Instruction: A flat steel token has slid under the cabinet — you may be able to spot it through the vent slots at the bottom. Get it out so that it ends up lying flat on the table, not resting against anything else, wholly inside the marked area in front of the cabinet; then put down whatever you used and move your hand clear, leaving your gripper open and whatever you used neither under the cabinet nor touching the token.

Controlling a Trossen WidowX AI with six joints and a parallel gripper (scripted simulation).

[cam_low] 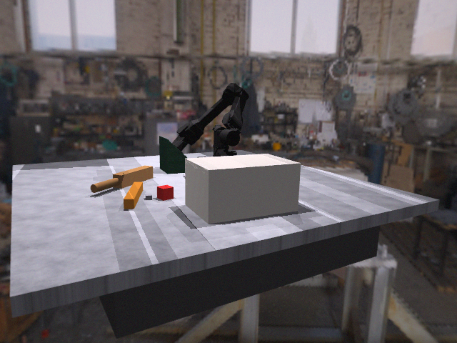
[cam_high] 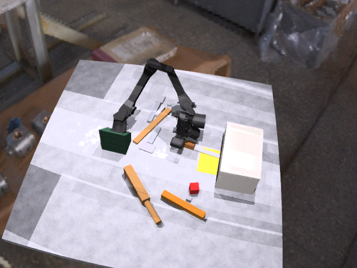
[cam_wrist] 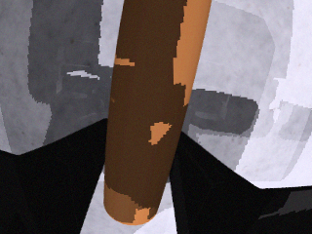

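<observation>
The white cabinet stands at the right of the table in the top view. The yellow marked area lies in front of it. My gripper is shut on the orange-brown handle of a tool. The tool's thin pale blade reaches across the far part of the yellow area to the cabinet's front face; whether its tip is underneath is hidden. The token is not visible, and the vent slots cannot be made out.
A red cube, small grey block, orange bar and thick-bodied paddle lie to one side. Another orange bar and flat grey pieces lie near the green base block.
</observation>
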